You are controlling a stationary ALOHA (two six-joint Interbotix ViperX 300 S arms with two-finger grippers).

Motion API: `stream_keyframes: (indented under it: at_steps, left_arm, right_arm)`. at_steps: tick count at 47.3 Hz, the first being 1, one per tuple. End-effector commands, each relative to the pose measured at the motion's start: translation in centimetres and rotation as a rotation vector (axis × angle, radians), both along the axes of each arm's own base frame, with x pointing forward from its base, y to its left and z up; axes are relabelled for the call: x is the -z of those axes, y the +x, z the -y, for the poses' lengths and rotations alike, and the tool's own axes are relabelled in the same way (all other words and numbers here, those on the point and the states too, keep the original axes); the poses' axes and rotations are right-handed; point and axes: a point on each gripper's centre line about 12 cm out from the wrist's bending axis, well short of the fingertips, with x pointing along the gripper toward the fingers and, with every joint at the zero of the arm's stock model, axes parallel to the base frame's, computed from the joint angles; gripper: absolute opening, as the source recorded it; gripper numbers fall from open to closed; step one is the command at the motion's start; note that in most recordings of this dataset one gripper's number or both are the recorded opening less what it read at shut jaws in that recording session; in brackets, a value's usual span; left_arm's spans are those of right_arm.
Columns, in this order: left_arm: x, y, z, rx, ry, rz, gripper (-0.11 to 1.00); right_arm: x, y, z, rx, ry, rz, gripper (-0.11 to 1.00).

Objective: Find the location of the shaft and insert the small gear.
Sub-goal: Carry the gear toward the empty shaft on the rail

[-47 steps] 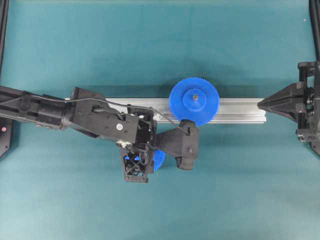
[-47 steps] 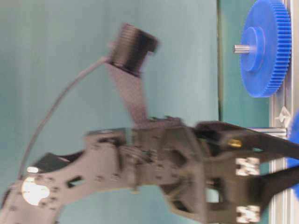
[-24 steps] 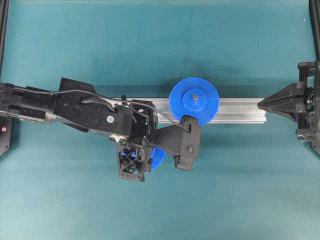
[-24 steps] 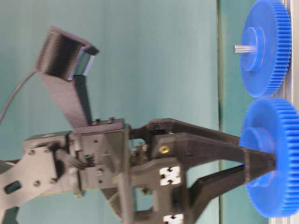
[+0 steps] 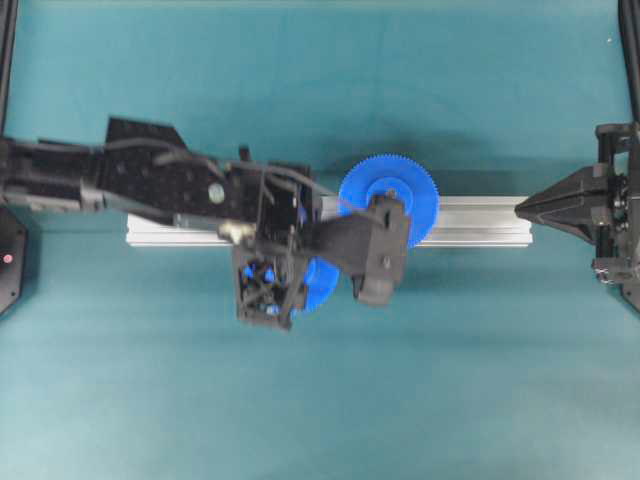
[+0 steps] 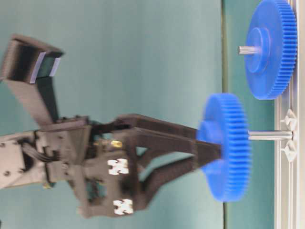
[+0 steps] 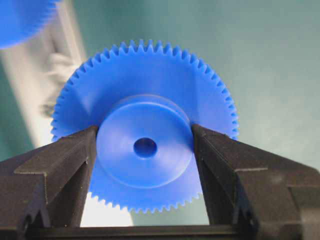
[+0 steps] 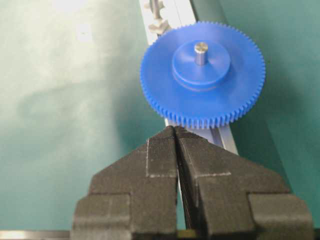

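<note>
- Higher than the rail point(image 5: 480, 220) but in front of it, the left claw point(image 7: 145, 150) is clamped on the small gear point(image 7: 145, 127) by its hub, the bore facing the shaft point(image 6: 269, 135).
- Shaft and bore are not yet in line; the gear sits in front of the shaft.
- Half a second earlier, the gear hung lower and beside the shaft.
- Right claw point(image 8: 176, 150) is parked, pressed together, farther off.

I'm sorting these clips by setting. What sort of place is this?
Likely a robotics lab bench for assembly trials: a teal mat covers the table, a slotted aluminium rail carries blue gears on shafts, and the left gripper holds the small gear.
</note>
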Motion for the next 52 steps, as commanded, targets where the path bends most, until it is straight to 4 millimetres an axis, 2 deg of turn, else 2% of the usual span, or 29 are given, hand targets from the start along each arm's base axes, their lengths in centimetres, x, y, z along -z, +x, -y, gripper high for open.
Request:
stream_keyframes:
  at_steps: [1,9,21,52]
  left_arm:
    - [-3.5,-0.1,-0.7,-0.005,0.003,0.090,0.65]
    - [-4.4,0.1,-1.7,-0.003,0.010,0.112,0.65]
    - [-4.3,0.1,-3.1,-0.003,0.024,0.105,0.65]
    - [-4.0,0.3,-4.6,-0.032,0.027,0.116,0.65]
  right_arm:
    - [-0.5,0.2,0.1,0.006,0.003,0.019,0.04]
    - [-0.7,0.0,0.1,0.007,0.003,0.033,0.04]
    - [-0.8,-0.1,0.1,0.006,0.001,0.039,0.04]
    - [-0.8,-0.1,0.0,0.006,0.001,0.039,0.04]
